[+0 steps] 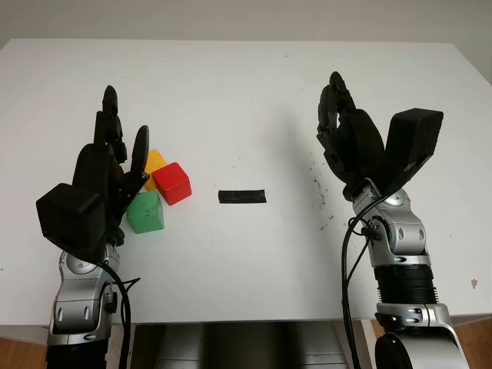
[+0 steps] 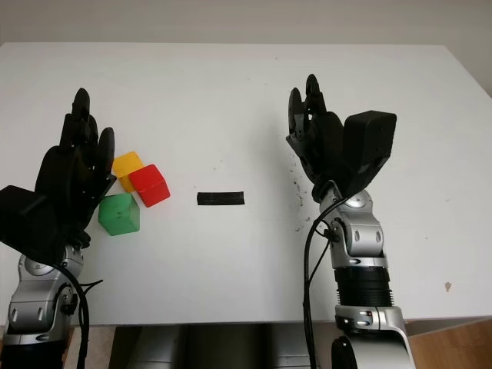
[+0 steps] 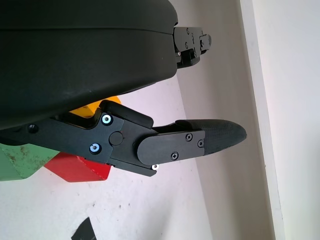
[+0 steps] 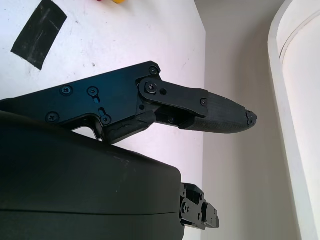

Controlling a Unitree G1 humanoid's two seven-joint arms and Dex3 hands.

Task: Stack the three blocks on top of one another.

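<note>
So all three blocks are bunched together on the left side of the white table (image 1: 254,92); none of them is stacked yet, they all sit flat on the surface. The red block (image 1: 172,183) is the one nearest the middle of the table; the yellow block (image 1: 154,163) sits just behind it toward the far edge, looks like it's touching the red one; the green block (image 1: 145,212) is the closest to the robot, just in front of the other two and right up against them as far as I can tell.

The left robot hand (image 1: 115,157) is raised just to the left of the cluster, open and holding nothing; from the head camera its fingers overlap the edge of the yellow and green blocks, but I can't tell if it's really touching them. In the left wrist view you can see the red, yellow and green blocks tucked right beside the black finger (image 3: 200,140).

The right robot hand (image 1: 350,138) is up over the right half of the table, well apart from the blocks, also open with nothing in it.

There's a short strip of black tape (image 1: 242,196) near the table's centre, between the two hands; some dark scuff marks (image 1: 319,188) on the table just beside the right wrist.
</note>
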